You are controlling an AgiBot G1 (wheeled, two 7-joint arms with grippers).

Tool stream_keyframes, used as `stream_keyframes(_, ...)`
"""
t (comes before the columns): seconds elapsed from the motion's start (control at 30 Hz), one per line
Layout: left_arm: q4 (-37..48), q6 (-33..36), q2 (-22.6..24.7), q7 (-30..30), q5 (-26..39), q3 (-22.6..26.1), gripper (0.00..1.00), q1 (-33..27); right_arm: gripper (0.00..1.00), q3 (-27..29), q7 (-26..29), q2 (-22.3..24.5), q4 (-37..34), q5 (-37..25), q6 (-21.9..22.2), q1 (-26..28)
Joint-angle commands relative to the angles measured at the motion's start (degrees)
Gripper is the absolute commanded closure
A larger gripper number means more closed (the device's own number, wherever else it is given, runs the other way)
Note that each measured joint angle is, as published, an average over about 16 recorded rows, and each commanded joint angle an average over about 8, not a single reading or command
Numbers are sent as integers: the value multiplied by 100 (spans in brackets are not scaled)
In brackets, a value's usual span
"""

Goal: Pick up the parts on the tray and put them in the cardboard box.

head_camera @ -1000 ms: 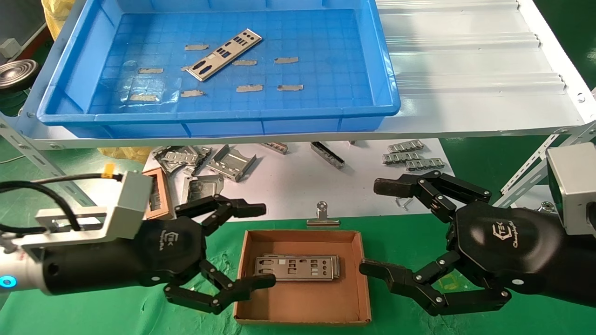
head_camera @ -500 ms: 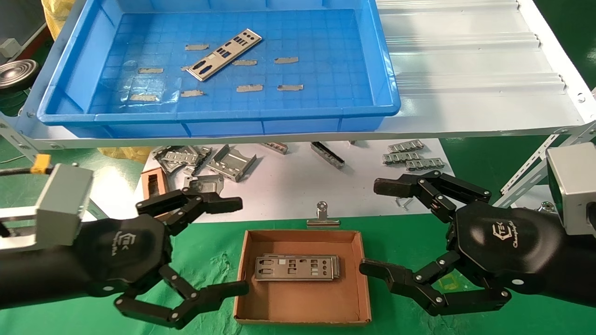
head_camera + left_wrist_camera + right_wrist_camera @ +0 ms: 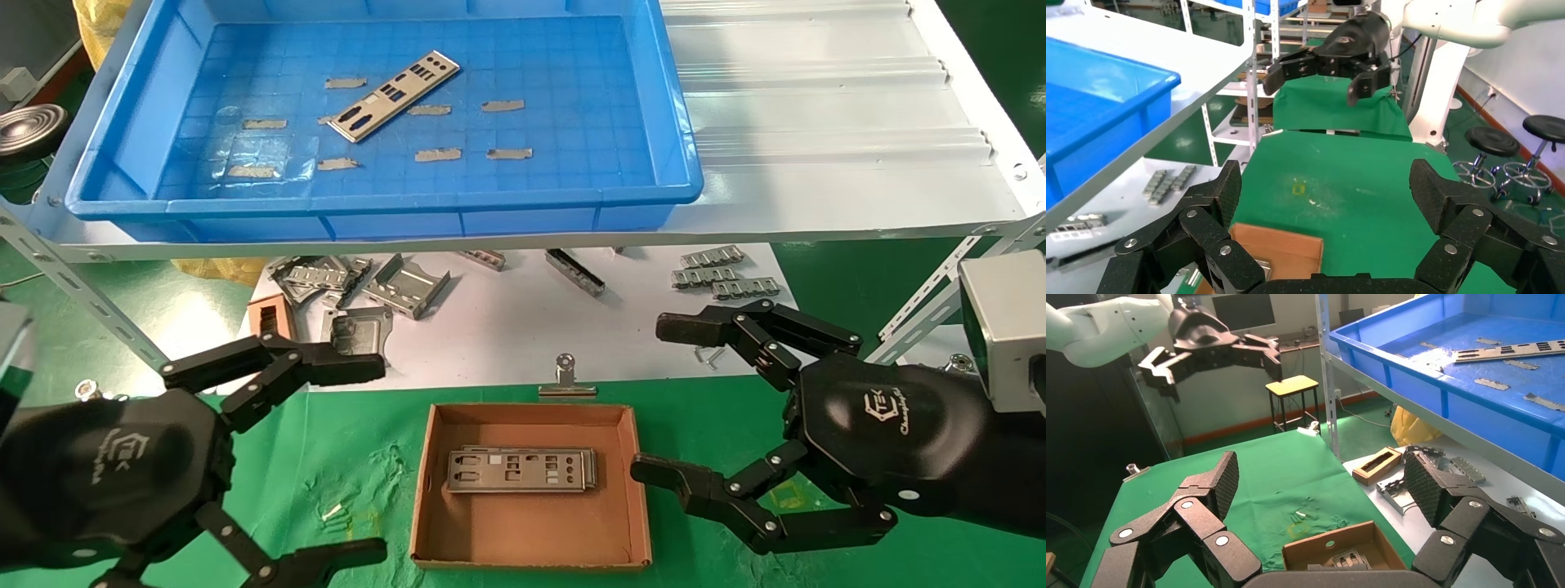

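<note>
A large blue tray (image 3: 678, 163) sat on a white shelf at the far side of the workspace. One silver plate (image 3: 394, 95) lay at a slant on the tray floor, near its middle, among small tape scraps (image 3: 437, 154). Below, on a green mat (image 3: 359, 449), the cardboard box (image 3: 535, 535) held a small stack of plates (image 3: 520, 469) near its middle. The left gripper (image 3: 323, 461) hovered off the box's left edge, jaws spread wide and empty. The right gripper (image 3: 666, 400) hung just off the box's right edge, also wide open and holding nothing. The step in hand appeared to be between a drop-off and the next pick. The next move would likely call for one arm to reach up over the tray's near wall to the remaining plate, which lay flat and could be hard to lift.
</note>
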Motion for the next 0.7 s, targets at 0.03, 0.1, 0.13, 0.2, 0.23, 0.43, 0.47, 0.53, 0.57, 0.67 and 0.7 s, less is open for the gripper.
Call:
stream_keyframes(0.03,-106,2,-61,-51,-18,-83,0,48,0,0,0,0,0,0,0,0)
stream_keyframes(0.1,-146,3,-84,-65,-28,-115,0,68,0,0,0,0,-1,0,1,-1)
stream_keyframes(0.13,-146,3,-85,-62,-30,-115,0,69,0,0,0,0,-1,0,1,-1)
stream_keyframes(0.2,-132,3,-77,-56,-31,-104,0,64,0,0,0,0,-1,0,1,-1)
stream_keyframes(0.23,-122,3,-72,-52,-30,-97,0,61,0,0,0,0,-1,0,1,-1)
stream_keyframes(0.43,-77,2,-47,-38,-23,-60,0,39,0,0,0,0,-1,0,1,-1)
stream_keyframes(0.47,-71,2,-43,-36,-21,-56,0,36,0,0,0,0,-1,0,1,-1)
stream_keyframes(0.53,-61,1,-38,-34,-18,-47,0,30,0,0,0,0,-1,0,1,-1)
stream_keyframes(0.57,-57,1,-35,-32,-16,-44,0,28,0,0,0,0,-1,0,1,-1)
stream_keyframes(0.67,-46,0,-28,-28,-12,-35,0,22,0,0,0,0,-1,0,1,-1)
stream_keyframes(0.7,-43,-1,-26,-27,-10,-32,0,21,0,0,0,0,-1,0,1,-1)
